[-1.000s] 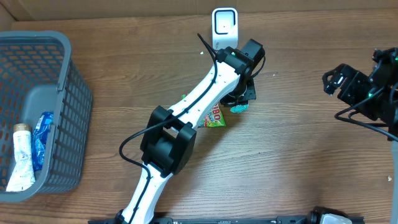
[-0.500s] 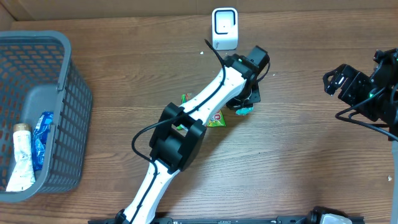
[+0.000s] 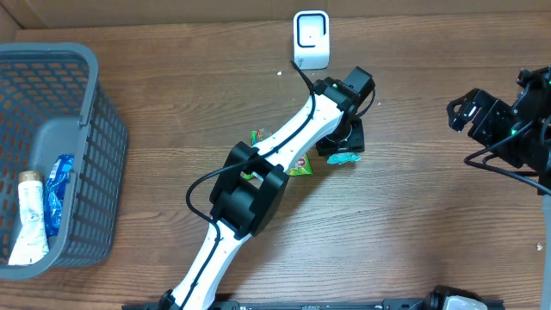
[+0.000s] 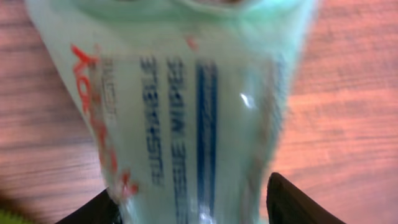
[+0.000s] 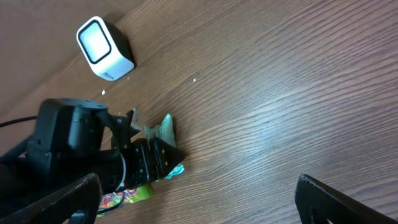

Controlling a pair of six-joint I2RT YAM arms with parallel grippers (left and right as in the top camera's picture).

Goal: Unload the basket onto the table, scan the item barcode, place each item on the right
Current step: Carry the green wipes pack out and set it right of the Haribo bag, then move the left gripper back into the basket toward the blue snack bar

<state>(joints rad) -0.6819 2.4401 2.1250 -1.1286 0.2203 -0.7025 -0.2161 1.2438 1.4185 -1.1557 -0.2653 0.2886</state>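
A pale teal packet [image 4: 186, 112] with blue and red print fills the left wrist view, lying over the wooden table between my left gripper's two dark fingers [image 4: 295, 202]. A strip of table shows between the packet and the right-hand finger, so the left gripper [image 3: 343, 145] is open around it. From overhead the packet [image 3: 344, 158] pokes out under the gripper, in front of the white scanner [image 3: 311, 39]. The right wrist view shows the scanner [image 5: 104, 48] and the teal packet [image 5: 165, 129] too. My right gripper [image 3: 472, 116] hangs open and empty at the far right.
A green candy packet [image 3: 299, 165] lies under the left arm. A grey basket [image 3: 95, 138] at the left holds a white tube [image 3: 28, 215] and a blue packet [image 3: 57, 194]. A cardboard wall runs along the back edge.
My left gripper shifted a little to the right below the scanner. Its jaws went from shut on the teal packet to spread apart. The right arm is unmoved.
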